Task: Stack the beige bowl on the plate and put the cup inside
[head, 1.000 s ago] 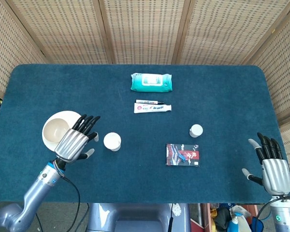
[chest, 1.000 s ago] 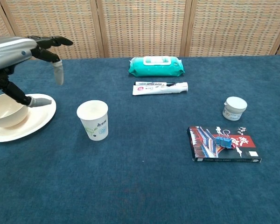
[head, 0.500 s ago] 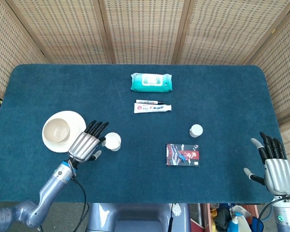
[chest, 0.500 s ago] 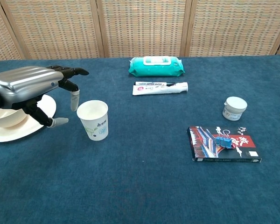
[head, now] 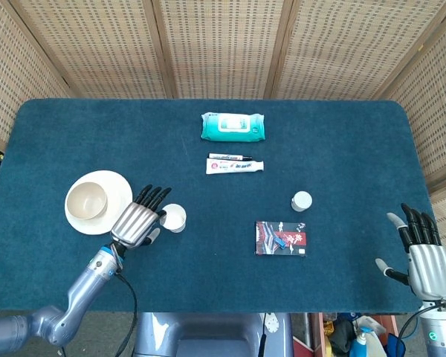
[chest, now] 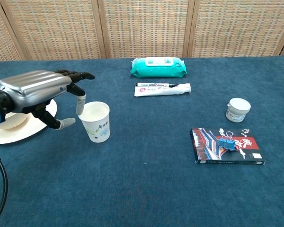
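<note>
Looking down from the head camera, I've got the blue table (head: pixel 208 290) filling most of the shot, woven screens behind it. On the left side sits the plate (head: pixel 120 187), and the beige bowl (head: pixel 87 201) is already resting in it.

My left hand (head: pixel 137 222) hangs just right of the plate, fingers spread and pointing toward the cup (head: pixel 174 217). In the chest view that hand (chest: pixel 35 90) is palm-down with one fingertip right at the cup's (chest: pixel 95 121) rim and the thumb reaching low beside it on the near-left. I honestly can't tell if anything is touching the cup, but the hand isn't wrapped around it and it's holding nothing. The cup stands upright on the cloth, just right of the plate (chest: pixel 49 108), not in the bowl yet.

My right hand (head: pixel 423 253) is way off at the near right corner, well apart from everything, fingers apart, carrying nothing.

Other stuff out there: a teal wet wipes pack (head: pixel 233 126) toward the far middle, a toothpaste tube (head: pixel 236 166) with a pen (head: pixel 230 157) lying just behind it, a dark card box (head: pixel 282 238) with a blue binder clip (chest: pixel 226 143) on top, and a small white jar (head: pixel 302 201) just behind that box.
</note>
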